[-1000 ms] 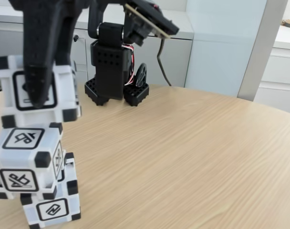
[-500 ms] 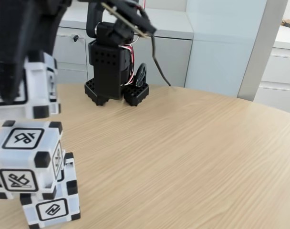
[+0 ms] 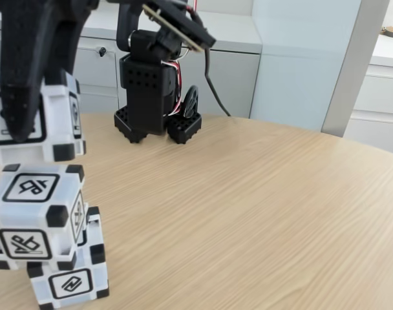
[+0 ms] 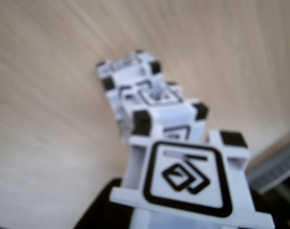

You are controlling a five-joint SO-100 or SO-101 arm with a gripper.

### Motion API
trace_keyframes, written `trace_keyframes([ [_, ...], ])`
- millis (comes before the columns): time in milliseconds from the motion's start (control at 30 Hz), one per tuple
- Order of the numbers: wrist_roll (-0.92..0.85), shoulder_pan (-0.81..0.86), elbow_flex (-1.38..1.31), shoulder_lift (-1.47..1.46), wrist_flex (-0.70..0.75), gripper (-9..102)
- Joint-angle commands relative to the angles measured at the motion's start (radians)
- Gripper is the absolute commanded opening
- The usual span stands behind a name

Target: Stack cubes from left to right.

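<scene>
Three grey-white cubes [image 3: 35,213], black corners, framed symbols.

Office: grey cabinets [image 3: 245,77], wooden table [image 3: 261,213]

Three cubes [image 3: 38,210] of smooth, slightly glossy pale plastic with matt black corner blocks. The table [image 3: 261,213] is light wood-grain laminate with a satin sheen. The gripper [image 3: 22,97] is matt black, finely textured plastic.
</scene>
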Motion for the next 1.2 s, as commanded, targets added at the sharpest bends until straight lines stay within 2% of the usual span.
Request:
trace_keyframes([
  [0,-0.011,0.008,-0.034,0.003,0.003,9],
  [133,-0.02,0.008,-0.034,-0.037,0.003,1],
  [600,-0.017,0.009,-0.035,-0.057,0.003,2],
  [800,-0.038,0.009,-0.035,-0.055,0.003,13],
  [933,-0.043,0.009,-0.037,-0.055,0.003,26],
  [1167,-0.048,0.009,-0.046,-0.055,0.003,32],
])
